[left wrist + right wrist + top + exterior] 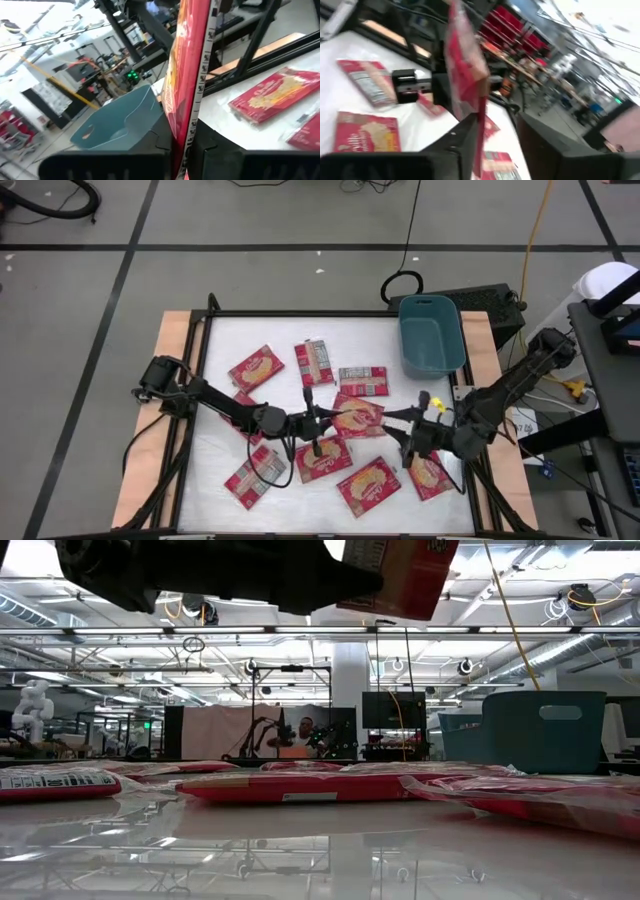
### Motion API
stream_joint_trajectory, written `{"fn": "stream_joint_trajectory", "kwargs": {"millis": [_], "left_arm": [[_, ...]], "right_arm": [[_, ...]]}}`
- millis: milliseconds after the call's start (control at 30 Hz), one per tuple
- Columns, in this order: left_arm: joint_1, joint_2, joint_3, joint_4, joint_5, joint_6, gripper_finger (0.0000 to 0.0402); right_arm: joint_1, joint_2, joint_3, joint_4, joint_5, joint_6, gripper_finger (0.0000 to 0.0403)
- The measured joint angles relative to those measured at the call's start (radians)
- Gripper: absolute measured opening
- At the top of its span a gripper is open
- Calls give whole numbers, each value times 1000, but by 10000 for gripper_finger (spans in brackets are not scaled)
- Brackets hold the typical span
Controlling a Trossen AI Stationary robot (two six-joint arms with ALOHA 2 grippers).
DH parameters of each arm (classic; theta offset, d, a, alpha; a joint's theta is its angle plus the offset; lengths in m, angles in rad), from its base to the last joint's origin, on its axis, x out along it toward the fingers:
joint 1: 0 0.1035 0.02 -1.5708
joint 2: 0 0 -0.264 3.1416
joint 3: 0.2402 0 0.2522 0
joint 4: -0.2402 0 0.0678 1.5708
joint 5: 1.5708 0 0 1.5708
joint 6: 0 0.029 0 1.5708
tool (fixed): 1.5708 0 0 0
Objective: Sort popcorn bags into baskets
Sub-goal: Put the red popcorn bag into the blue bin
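Currently my left gripper [330,420] clenches one popcorn bag and my right gripper [395,418] is letting go of it [358,416], held off the tabletop [215,380] near its middle. Its edge runs up between my left fingers [205,150]. Remaining bags [256,367] lie flat around it. Teal basket [431,334] sits at the far right corner.

Honestly can't read any text here. The popcorn bags [368,485] have some script lettering on their picture sides and grey label print on the backs [362,381], but it's all too small and blurry to make out.
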Motion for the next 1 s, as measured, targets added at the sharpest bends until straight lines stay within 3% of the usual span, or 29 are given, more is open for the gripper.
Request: {"fn": "stream_joint_trajectory", "kwargs": {"millis": [233,367,533,733,933,1000], "left_arm": [[0,0,0,-1,-56,5,21],[2,0,0,-15,-58,-7,19],[9,0,0,-16,-68,-17,22],[29,0,0,-23,-80,23,20],[50,0,0,-23,-47,46,23],[55,0,0,-23,-31,41,23]], "right_arm": [[119,7,47,-7,116,199,202],[203,23,145,-10,271,202,212],[236,94,298,-5,393,96,212],[193,278,531,0,476,-113,212],[95,459,754,10,466,-316,212],[50,497,794,8,419,-365,212]]}}
